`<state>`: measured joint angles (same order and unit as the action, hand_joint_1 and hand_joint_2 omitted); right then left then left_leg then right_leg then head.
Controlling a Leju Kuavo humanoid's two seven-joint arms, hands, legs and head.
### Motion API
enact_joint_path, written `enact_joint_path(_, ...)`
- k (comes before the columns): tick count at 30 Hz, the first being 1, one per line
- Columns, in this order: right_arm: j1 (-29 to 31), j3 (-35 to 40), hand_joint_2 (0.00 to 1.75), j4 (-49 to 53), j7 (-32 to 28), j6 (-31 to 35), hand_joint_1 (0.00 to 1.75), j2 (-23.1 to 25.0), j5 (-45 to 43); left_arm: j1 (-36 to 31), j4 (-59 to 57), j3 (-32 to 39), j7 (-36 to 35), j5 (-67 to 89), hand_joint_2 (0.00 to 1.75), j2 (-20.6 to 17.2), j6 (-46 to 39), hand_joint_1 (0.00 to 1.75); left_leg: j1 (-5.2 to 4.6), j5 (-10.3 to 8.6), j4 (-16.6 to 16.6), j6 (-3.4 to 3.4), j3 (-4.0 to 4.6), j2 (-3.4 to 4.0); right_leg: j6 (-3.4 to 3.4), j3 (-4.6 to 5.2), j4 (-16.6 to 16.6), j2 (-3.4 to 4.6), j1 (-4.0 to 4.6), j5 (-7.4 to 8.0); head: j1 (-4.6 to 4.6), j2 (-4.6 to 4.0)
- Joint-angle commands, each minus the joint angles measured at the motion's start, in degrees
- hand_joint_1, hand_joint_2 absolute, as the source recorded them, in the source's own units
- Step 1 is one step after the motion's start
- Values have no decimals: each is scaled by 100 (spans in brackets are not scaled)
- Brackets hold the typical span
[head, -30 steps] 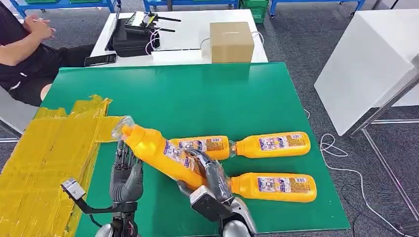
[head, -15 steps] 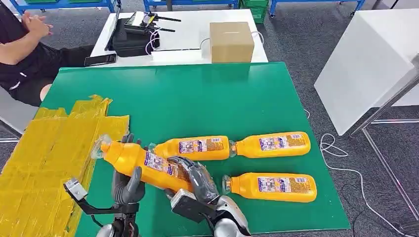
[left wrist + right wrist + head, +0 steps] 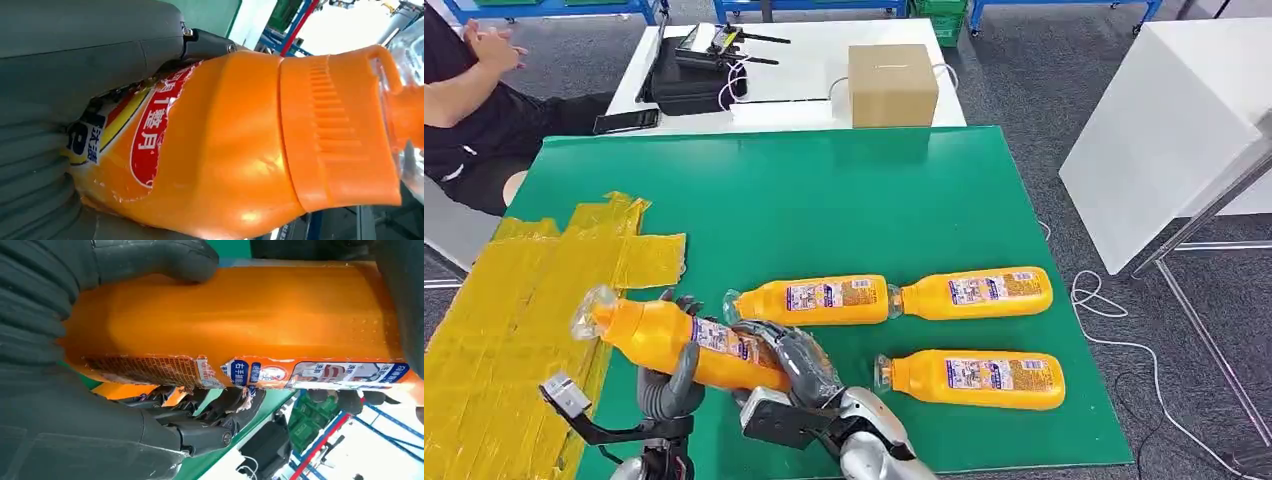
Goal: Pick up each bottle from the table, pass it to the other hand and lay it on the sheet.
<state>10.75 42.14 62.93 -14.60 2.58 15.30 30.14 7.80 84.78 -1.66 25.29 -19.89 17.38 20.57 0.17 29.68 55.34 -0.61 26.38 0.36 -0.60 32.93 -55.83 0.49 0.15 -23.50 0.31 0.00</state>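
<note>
**Two hands on one bottle, on its way to the sheet**

From the head view, the held bottle [image 3: 679, 340] is up in the air, low over the near edge of the green table [image 3: 824, 200]. It lies almost flat. Its clear cap end points toward the yellow sheet [image 3: 514, 310] on the robot's left, and its bottom end points right. The right hand [image 3: 789, 365] wraps its fingers around the bottom half. The left hand [image 3: 674, 375] cups the bottle near the middle, with its fingers curled up around it. The left hand is the one closer to the sheet, so the next move is likely for the left hand to take the bottle and carry it that way. Three more bottles [image 3: 894, 295] lie flat on the table.

A moment ago the bottle was tipped up higher and sat farther right. Now it is lower, flatter, and its cap is over the sheet's edge.

In the left wrist view, the left hand's grey fingers [image 3: 75, 60] press on the label part of the bottle [image 3: 240, 135].

In the right wrist view, the right hand's fingers [image 3: 145, 255] close over the orange bottle [image 3: 240, 325].
</note>
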Motion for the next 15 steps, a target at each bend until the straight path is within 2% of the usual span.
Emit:
enact_joint_path(1, 179, 409, 175, -490, -24, -144, 175, -131, 29, -317, -356, -132, -39, 53, 175, -145, 64, 175, 2, -2, -8, 2, -9, -11, -4, -13, 9, -12, 2, 0, 2, 0)
enact_joint_path(10, 143, 363, 175, -431, 9, -101, 175, -153, -9, -310, -336, -109, -7, 62, 175, -120, 77, 175, 3, -2, -8, 2, -6, -12, -4, -11, 10, -13, 2, 0, 0, 0)
enact_joint_path(15, -114, 343, 175, -190, 164, 38, 175, -68, 96, -272, -296, -24, 65, 82, 175, -74, 57, 175, 3, 0, -7, 2, -8, -12, -4, -10, 8, -13, 3, -2, 2, 0)
